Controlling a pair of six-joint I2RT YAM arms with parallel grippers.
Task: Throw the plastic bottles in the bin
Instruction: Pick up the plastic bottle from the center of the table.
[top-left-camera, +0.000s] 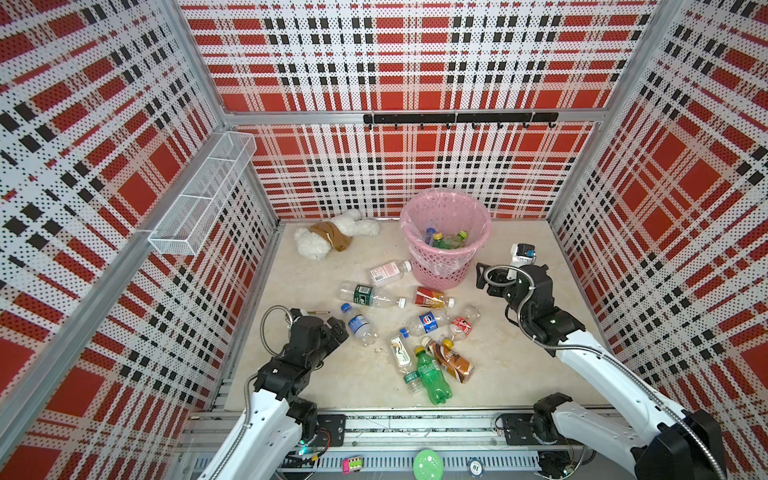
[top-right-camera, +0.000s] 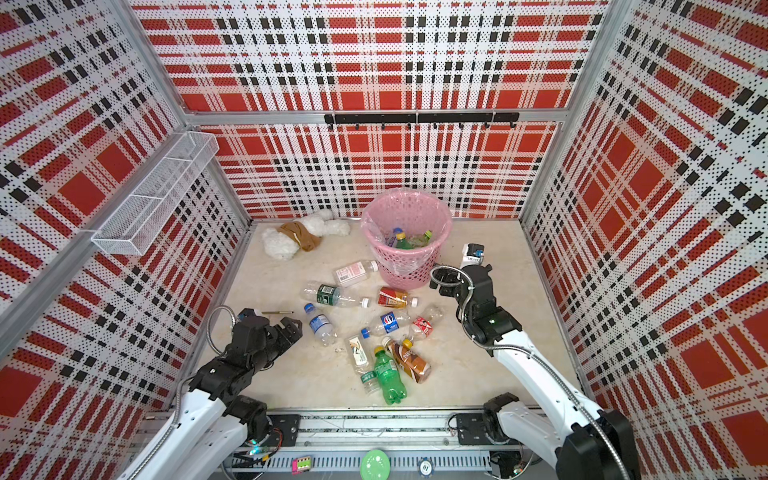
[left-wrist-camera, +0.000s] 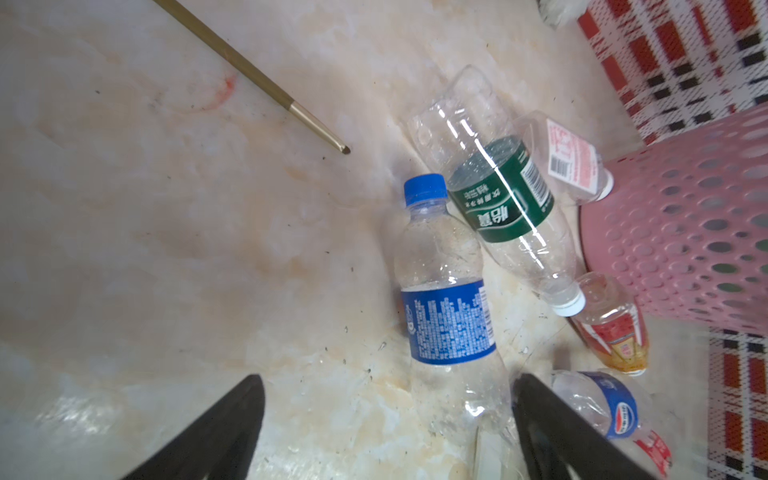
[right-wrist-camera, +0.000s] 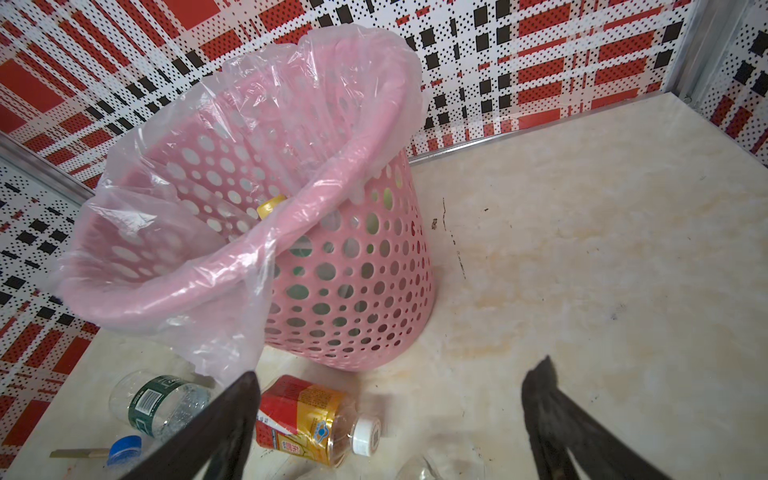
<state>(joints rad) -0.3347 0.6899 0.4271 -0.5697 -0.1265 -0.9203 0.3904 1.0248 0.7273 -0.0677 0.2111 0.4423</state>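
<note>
The bin (top-left-camera: 436, 272) stands upright at the rear of the worktop (top-left-camera: 519, 365), right of centre, with a clear liner folded over its rim. Several bottles lie inside it; yellow, green and blue caps show in both top views.

About ten plastic bottles (top-left-camera: 428, 323) lie on their sides on the worktop in front of the bin, scattered loosely between the two arms. The green bottle (top-left-camera: 432, 374) and the brown bottle (top-left-camera: 453, 361) lie side by side nearest the front edge.

The left tool (left-wrist-camera: 386, 378) has its jaws wide apart and grips nothing. It sits low at the left edge of the scatter. In the left wrist view the base of the blue-label bottle (left-wrist-camera: 449, 324) lies between the fingers, close to one of them; contact cannot be confirmed. The green-label bottle (left-wrist-camera: 498, 199) lies just beyond it.

The right tool (right-wrist-camera: 397, 368) also has its jaws wide apart and is empty. It hangs well above the worktop, to the right of the bin. In the right wrist view the red-and-yellow-label bottle (right-wrist-camera: 307, 419) lies partly behind one finger.

A plush toy (top-left-camera: 328, 237) lies at the rear, left of the bin. A thin stick (left-wrist-camera: 249, 75) lies on the worktop near the left tool
</note>
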